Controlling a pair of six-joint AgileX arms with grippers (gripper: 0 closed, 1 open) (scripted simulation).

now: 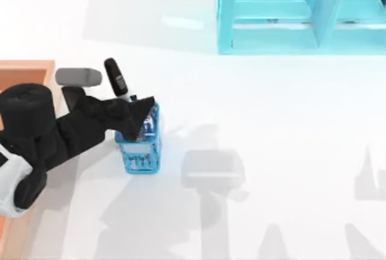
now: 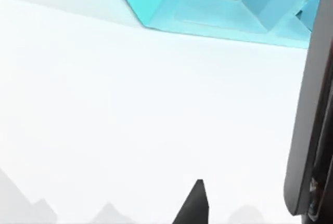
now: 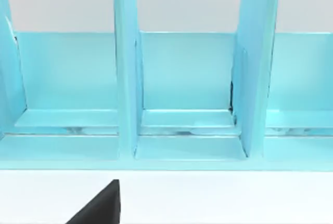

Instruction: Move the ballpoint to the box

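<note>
Gripping ballpoint above blue holder, left gripper; barrel hidden; box cropped.

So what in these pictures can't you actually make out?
- Top view: left gripper fingers, merged into the black arm above the blue pen holder.
- Top view: ballpoint barrel, its lower end behind that gripper.
- Top view: box, cut off by the left edge.

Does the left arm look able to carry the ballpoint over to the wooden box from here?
Probably yes. The left pincer is above the blue mesh holder with the ballpoint rising from it, and the wooden box lies close by at the table's left edge.
</note>
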